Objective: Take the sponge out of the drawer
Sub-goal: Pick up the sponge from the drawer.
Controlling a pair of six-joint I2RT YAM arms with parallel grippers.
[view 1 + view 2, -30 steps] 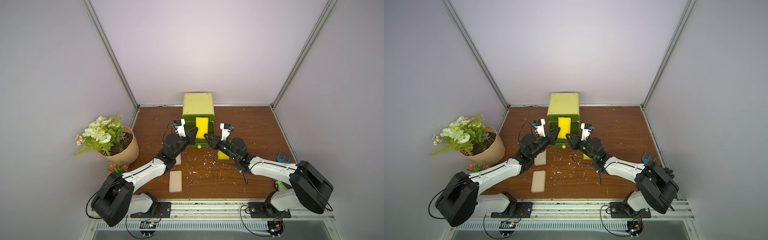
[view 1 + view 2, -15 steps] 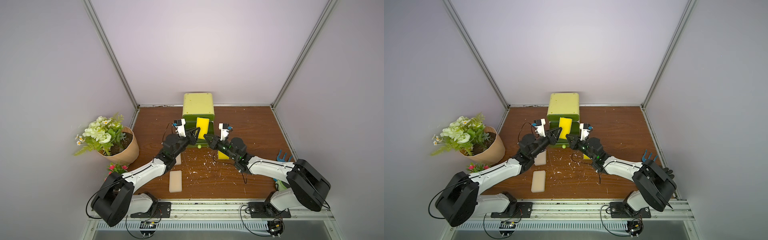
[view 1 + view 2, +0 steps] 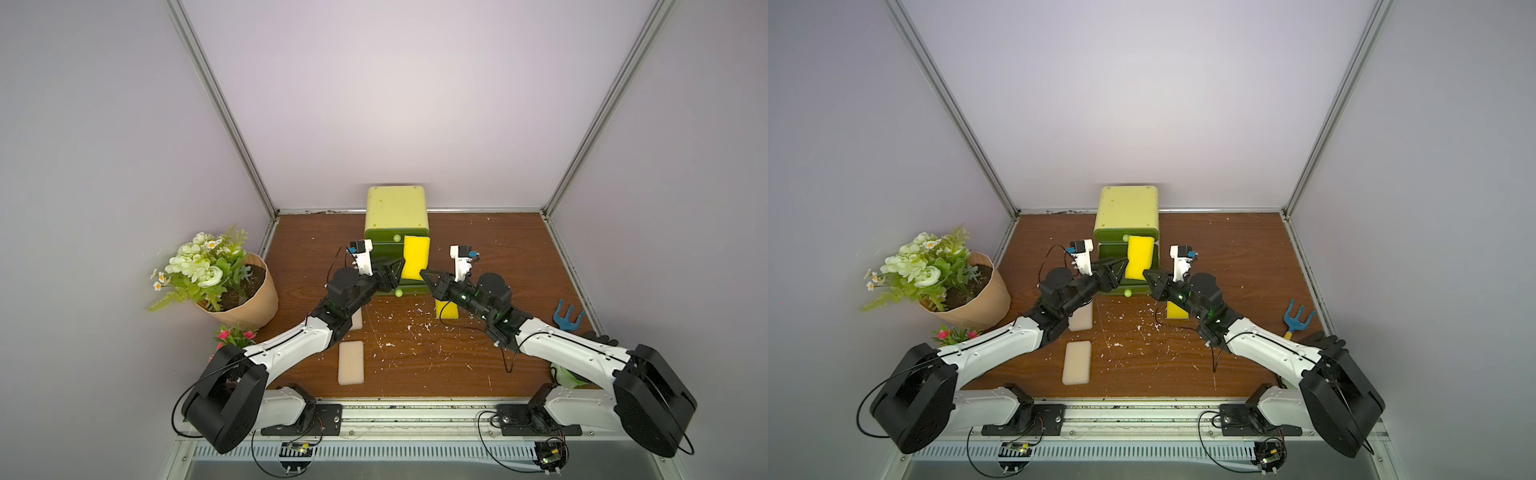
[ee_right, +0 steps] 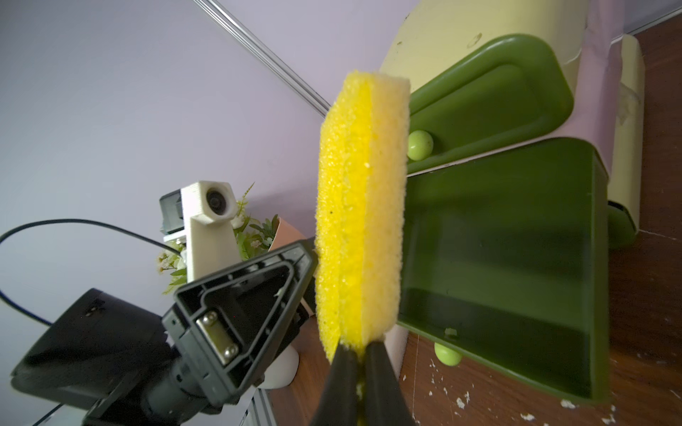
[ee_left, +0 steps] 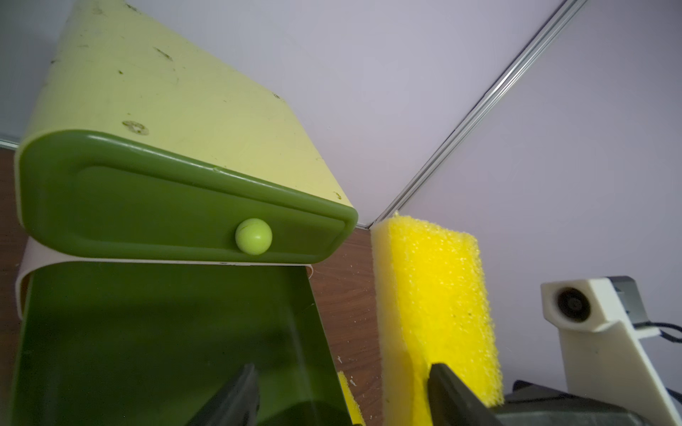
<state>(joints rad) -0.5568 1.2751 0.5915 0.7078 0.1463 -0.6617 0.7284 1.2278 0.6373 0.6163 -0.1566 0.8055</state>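
Only the right wrist view shows the right gripper (image 4: 356, 350) pinching the sponge (image 4: 360, 221) by its edge; left gripper (image 5: 341, 372) spread beside it, over the drawer (image 5: 147, 332).

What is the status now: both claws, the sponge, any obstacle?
Right claw shut on yellow sponge. Left claw open beside it. Sponge upright, out of the open drawer. No obstacle seen.

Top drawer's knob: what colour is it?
The knob is pale lime green, against a dark green drawer front; clearest in the left wrist view.
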